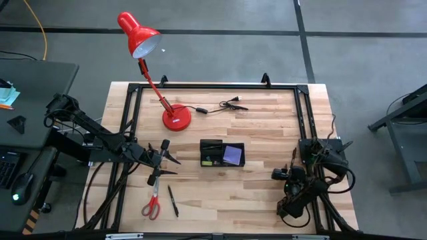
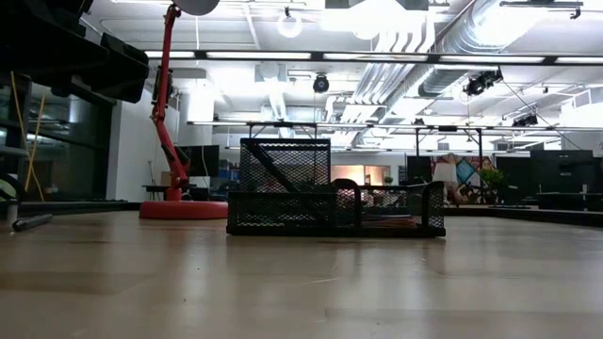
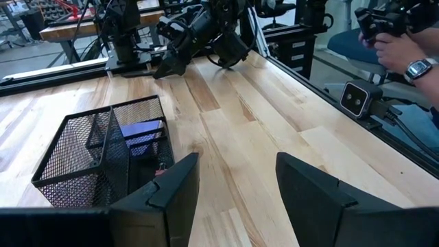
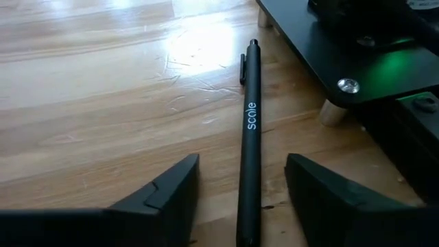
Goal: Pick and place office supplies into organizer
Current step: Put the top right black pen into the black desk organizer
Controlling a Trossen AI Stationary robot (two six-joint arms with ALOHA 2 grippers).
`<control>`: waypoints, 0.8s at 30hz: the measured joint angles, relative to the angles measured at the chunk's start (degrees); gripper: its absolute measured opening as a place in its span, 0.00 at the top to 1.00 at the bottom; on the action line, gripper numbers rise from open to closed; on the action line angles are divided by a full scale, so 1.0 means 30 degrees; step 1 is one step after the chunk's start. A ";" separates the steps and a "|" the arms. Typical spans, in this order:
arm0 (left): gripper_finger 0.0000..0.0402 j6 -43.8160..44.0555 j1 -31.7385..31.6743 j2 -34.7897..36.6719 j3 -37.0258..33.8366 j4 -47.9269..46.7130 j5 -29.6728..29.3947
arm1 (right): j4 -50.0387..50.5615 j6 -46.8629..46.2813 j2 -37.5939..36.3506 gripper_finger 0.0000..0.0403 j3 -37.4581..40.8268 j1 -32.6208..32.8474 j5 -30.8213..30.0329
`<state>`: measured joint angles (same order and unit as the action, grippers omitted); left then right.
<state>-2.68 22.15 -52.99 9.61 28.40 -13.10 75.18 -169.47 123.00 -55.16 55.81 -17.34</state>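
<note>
The black mesh organizer stands mid-table with a purple sticky pad in its right compartment; the low view and the left wrist view show it too. A black pen lies flat on the wood beside the right arm's base plate. My right gripper is open, one finger on either side of the pen's near end, with a gap on both sides. My left gripper is open and holds nothing, left of the organizer. Red-handled scissors and another black pen lie near the front left.
A red desk lamp stands at the back left, with a black cable and plug beside it. The right arm's black base plate is close beside the pen. A person's hands show beyond the table's front edge.
</note>
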 joint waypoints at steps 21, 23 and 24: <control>0.54 0.0003 -0.0007 0.0000 0.0000 0.0000 -0.0001 | -0.0223 -0.0180 0.0007 0.97 -0.0012 -0.0007 -0.0577; 0.54 0.0003 0.0000 0.0000 0.0000 0.0000 0.0004 | -0.0286 -0.0066 0.0000 0.93 -0.0012 -0.0007 -0.0577; 0.54 -0.0001 -0.0007 0.0000 0.0000 0.0000 0.0001 | -0.0303 -0.0074 0.0000 0.92 -0.0012 -0.0008 -0.0584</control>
<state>-2.69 22.13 -52.99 9.61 28.40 -13.09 74.27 -169.69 123.00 -55.20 55.79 -19.09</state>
